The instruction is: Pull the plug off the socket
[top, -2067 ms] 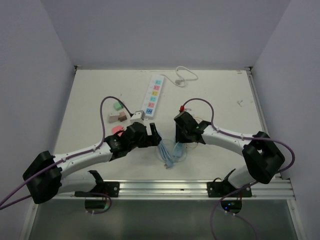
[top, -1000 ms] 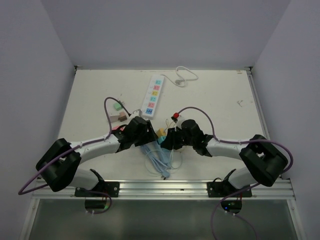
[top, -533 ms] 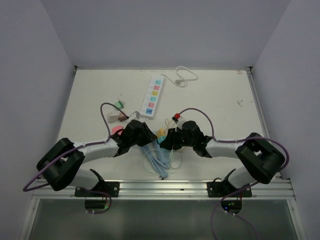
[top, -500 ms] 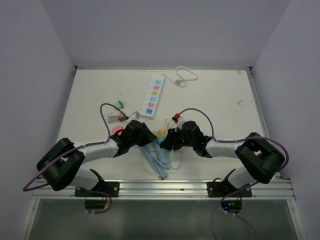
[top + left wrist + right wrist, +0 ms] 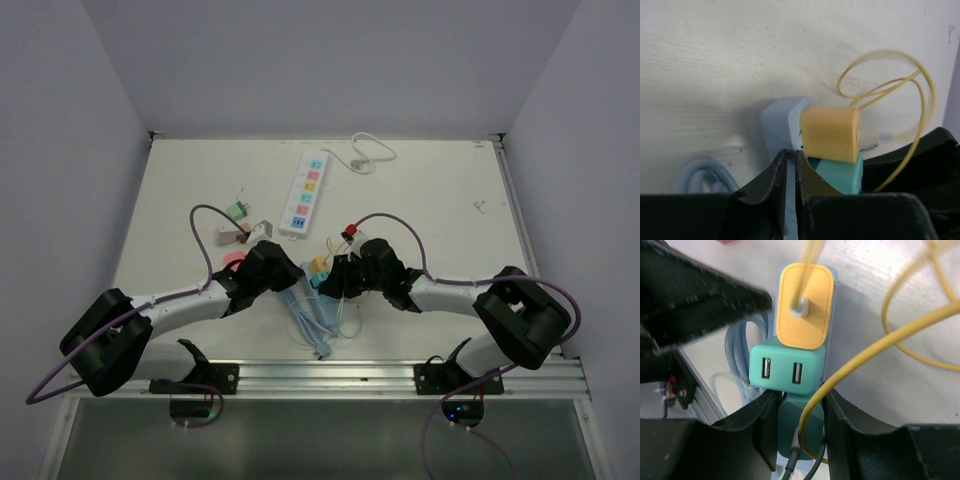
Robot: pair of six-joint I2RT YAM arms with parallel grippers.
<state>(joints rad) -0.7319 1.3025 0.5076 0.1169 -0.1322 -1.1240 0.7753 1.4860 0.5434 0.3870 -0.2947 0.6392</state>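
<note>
My left claw is shut and empty at the edge of the pale blue socket lying on the bench. My right claw clamps the dark teal plug seated in that socket, beside a teal USB charger and a yellow plug.

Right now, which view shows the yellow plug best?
Right wrist: the yellow plug faces the camera, sharp and large, with its cable entering the middle of its face. Left wrist shows it only from the side, standing against the blue socket strip. Top external shows no more than a tiny yellow speck.
</note>
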